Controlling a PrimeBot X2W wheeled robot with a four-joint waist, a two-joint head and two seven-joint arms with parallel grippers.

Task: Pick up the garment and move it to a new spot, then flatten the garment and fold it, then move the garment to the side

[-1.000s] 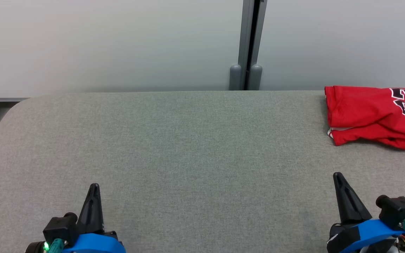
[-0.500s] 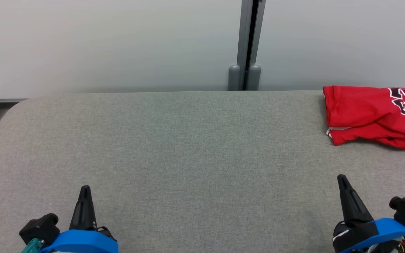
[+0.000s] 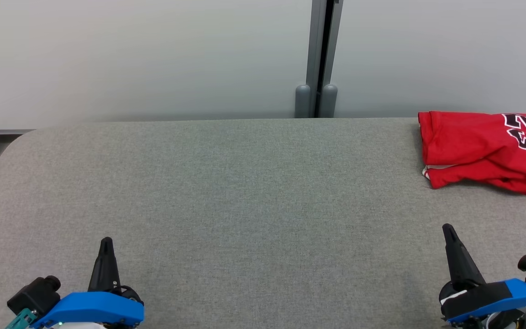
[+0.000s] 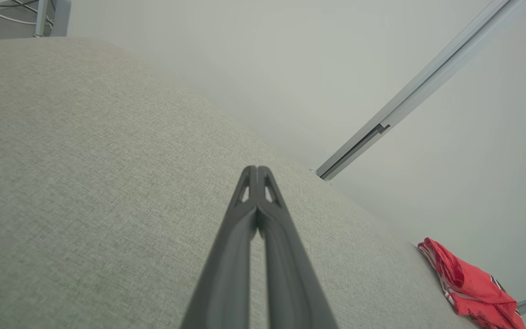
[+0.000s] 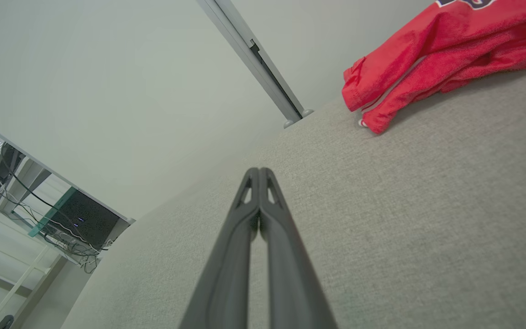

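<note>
Okay: garment [image 3: 482, 153] red, loosely folded, lying at far right corner of table [image 3: 244, 192], by back edge. I see right gripper [image 3: 448, 229] nearest, over near edge, apart from garment, fingers pressed together. Left gripper [image 3: 106, 242] at near left, well apart, fingers likewise pressed together. Grey post [image 3: 320, 55] behind table.

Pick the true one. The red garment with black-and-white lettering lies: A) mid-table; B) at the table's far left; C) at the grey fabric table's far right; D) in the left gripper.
C: the red garment lies at the far right of the grey fabric table.
</note>
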